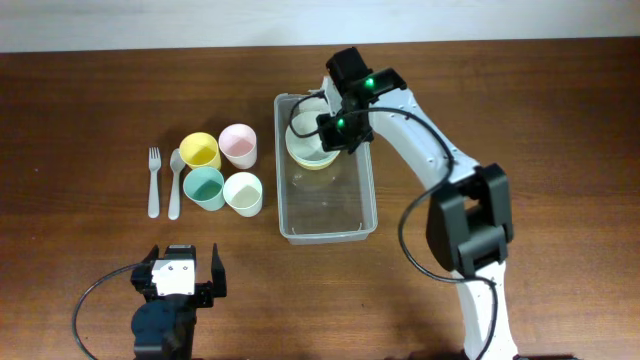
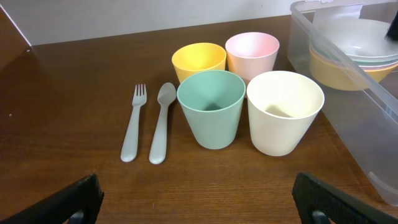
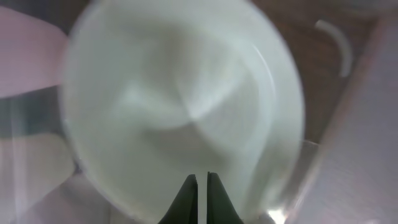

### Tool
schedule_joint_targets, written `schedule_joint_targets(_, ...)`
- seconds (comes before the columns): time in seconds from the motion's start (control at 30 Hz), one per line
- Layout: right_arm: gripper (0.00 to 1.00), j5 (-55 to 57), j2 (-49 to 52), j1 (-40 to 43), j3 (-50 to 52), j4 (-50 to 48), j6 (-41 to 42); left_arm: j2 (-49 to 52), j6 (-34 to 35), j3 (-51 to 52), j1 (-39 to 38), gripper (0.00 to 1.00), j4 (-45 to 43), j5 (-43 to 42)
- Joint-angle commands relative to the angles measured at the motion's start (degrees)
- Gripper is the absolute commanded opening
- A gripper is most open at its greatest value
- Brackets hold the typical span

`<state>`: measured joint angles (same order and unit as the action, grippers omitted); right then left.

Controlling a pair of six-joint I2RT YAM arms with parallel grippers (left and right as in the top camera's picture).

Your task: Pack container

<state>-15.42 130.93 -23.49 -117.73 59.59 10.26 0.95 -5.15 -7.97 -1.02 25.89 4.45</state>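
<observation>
The clear plastic container stands at the table's middle, and its near wall shows in the left wrist view. A stack of pastel bowls sits in its far end; the left wrist view shows them too. My right gripper is over that stack, shut and empty above the top pale bowl, which fills its blurred view. My left gripper is open and empty near the front edge; its fingers frame bare table.
Left of the container stand a yellow cup, a pink cup, a teal cup and a white cup. A grey fork and spoon lie left of them.
</observation>
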Motion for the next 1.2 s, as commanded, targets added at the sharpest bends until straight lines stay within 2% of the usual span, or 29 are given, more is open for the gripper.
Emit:
schedule_joint_targets(0.0, 0.04, 0.8, -12.1, 3.1, -1.5, 0.5, -0.8, -0.3, -0.9, 0.5, -0.1, 1.0, -0.2, -0.6)
schedule_joint_targets(0.13, 0.07, 1.2, -20.2, 10.7, -1.5, 2.2, 2.5, -0.3, -0.9, 0.5, -0.1, 1.0, -0.2, -0.6)
schedule_joint_targets(0.2, 0.08, 1.2, -23.0, 17.7, -1.5, 3.5, 4.3, -0.3, -0.9, 0.5, -0.1, 1.0, -0.2, -0.6)
schedule_joint_targets(0.33, 0.09, 1.1, -23.0, 30.3, -1.4, 7.8, 8.3, -0.3, -0.9, 0.5, -0.1, 1.0, -0.2, -0.6)
schedule_joint_targets(0.43, 0.11, 1.1, -22.2, 35.9, -1.4, 9.6, 8.3, -0.3, -0.9, 0.5, -0.1, 1.0, -0.2, -0.6)
schedule_joint_targets(0.53, 0.27, 1.1, -21.8, 39.7, -1.4, 10.5, 8.3, -0.3, -0.9, 0.5, -0.1, 1.0, -0.2, -0.6)
schedule_joint_targets(0.57, 0.43, 1.1, -21.8, 40.9, -1.4, 10.5, 8.3, -0.3, -0.9, 0.5, -0.1, 1.0, -0.2, -0.6)
schedule_joint_targets(0.67, 0.77, 1.1, -21.8, 42.3, -1.4, 10.7, 8.3, -0.3, -0.9, 0.5, -0.1, 1.0, -0.2, -0.6)
schedule_joint_targets(0.77, 0.99, 1.1, -21.8, 42.3, -1.4, 11.0, 8.3, -0.3, -0.9, 0.5, -0.1, 1.0, -0.2, -2.2)
schedule_joint_targets(0.87, 0.99, 1.1, -21.8, 42.2, -1.4, 11.4, 8.3, -0.3, -0.9, 0.4, -0.1, 1.0, -1.8, -6.5)
schedule_joint_targets(0.93, 0.99, 1.1, -21.8, 42.2, -1.4, 11.4, 8.3, -0.3, -0.9, 0.3, -0.1, 1.0, -4.7, -12.8)
schedule_joint_targets(1.07, 0.99, 1.1, -21.8, 42.2, -1.4, 11.4, 8.3, -0.3, 3.6, -1.6, -0.1, 1.0, -5.2, -13.6)
schedule_joint_targets(1.17, 0.99, 1.1, -21.8, 42.2, -1.4, 11.4, 8.3, 1.3, 6.3, -5.2, -0.1, 1.0, -5.2, -11.1)
